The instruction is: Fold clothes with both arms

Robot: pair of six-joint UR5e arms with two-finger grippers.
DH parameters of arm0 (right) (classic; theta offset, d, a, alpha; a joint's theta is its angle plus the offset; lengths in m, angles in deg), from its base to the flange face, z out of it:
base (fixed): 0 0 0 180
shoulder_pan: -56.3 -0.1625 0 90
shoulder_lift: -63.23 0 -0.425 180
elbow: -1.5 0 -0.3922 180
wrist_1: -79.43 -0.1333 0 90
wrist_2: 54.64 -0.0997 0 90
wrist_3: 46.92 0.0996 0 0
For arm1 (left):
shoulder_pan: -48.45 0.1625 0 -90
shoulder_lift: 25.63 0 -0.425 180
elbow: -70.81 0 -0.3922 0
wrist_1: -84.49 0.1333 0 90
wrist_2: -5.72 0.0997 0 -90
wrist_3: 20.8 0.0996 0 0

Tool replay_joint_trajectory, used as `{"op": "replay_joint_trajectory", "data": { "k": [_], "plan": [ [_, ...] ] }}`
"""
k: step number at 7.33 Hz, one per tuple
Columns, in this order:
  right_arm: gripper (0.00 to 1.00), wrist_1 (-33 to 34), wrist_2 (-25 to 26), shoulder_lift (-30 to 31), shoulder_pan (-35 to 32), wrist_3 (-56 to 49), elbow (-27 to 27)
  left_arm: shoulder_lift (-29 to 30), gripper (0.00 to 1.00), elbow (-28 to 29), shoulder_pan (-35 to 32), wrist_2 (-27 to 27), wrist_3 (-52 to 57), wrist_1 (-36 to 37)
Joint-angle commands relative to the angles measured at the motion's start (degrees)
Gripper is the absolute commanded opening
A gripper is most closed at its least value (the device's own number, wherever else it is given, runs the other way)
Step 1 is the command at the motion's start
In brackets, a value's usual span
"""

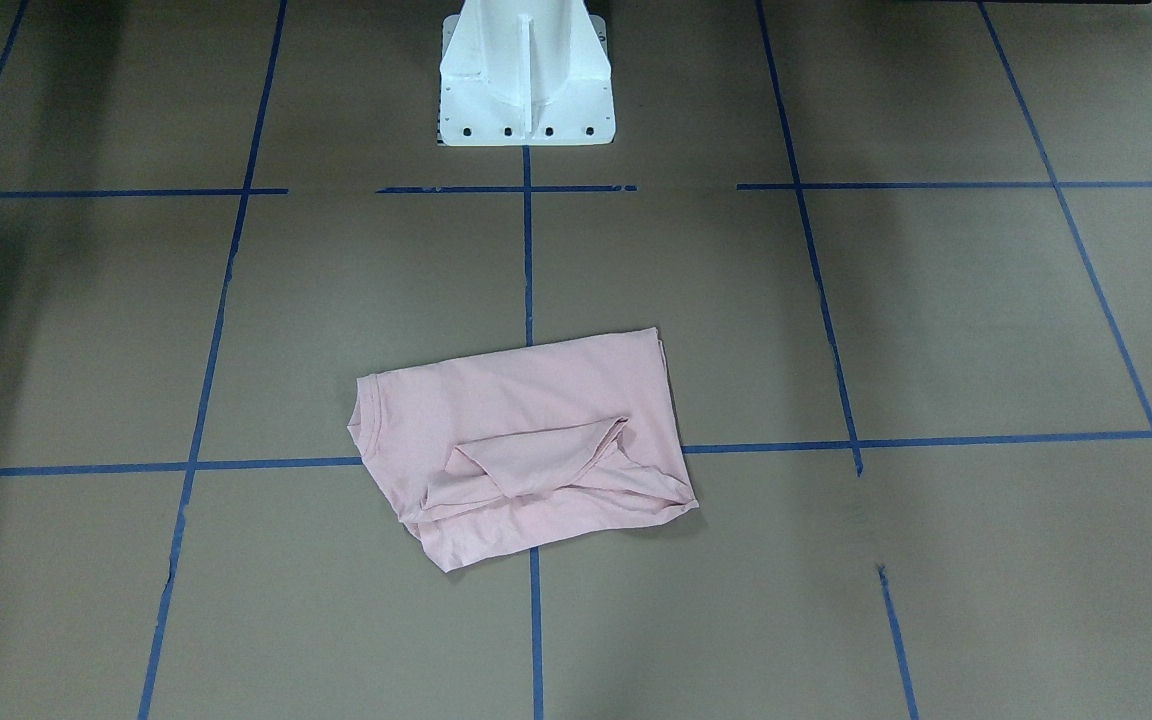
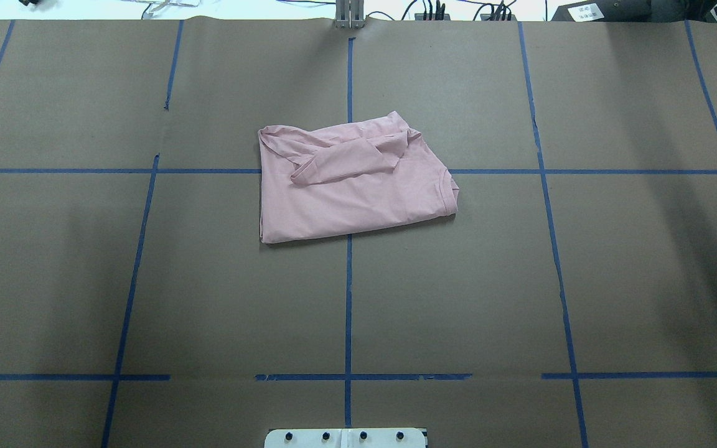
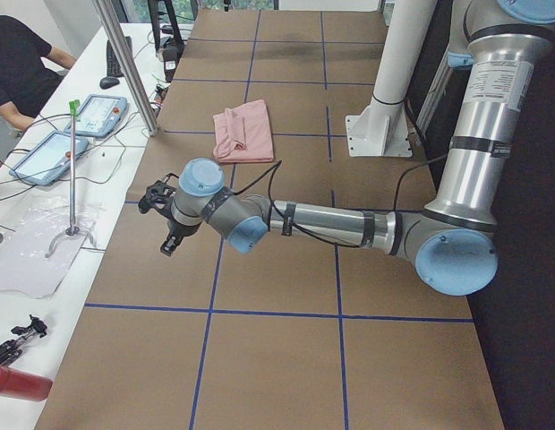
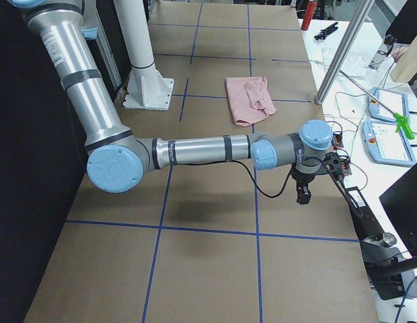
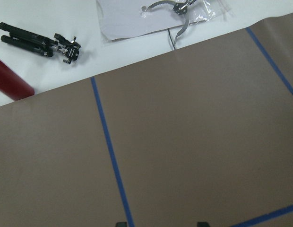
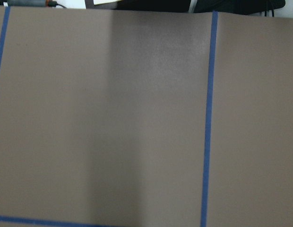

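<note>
The pale pink T-shirt lies folded into a rough rectangle at the table's middle, with a loose sleeve flap on top; its print is hidden. It also shows in the overhead view and both side views. Neither arm shows in the overhead or front view. My left gripper hangs over the table's left end, far from the shirt. Its two fingertips peek in wide apart over bare paper, open and empty. My right gripper hangs over the right end; it is fully open.
The white pedestal base stands at the robot's side of the table. Teach pendants, a metal post and an operator are past the far edge. A red bottle and a black tripod lie off the paper.
</note>
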Motion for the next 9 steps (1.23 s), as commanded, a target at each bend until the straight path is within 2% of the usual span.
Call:
{"op": "replay_joint_trajectory", "data": {
  "k": [1, 3, 5, 9],
  "plan": [
    [1.00, 14.1, 0.4, 8.9, -1.0, -13.6, 11.2, -10.9, 1.00, -15.2, -2.1, -3.1, 2.9, 24.9],
    [1.00, 14.2, -0.3, 10.3, -0.5, -13.0, 12.0, -16.9, 1.00, -13.9, -1.8, -1.6, 5.6, 24.4],
    [1.00, 14.1, 0.3, 10.4, -0.2, -13.1, 12.1, -17.5, 1.00, -12.6, -1.7, -1.8, 7.9, 18.2],
    [1.00, 14.2, 0.5, 11.0, 0.9, -13.0, 11.2, -16.8, 1.00, -13.1, -1.1, -2.3, 8.4, 18.0]
  ]
}}
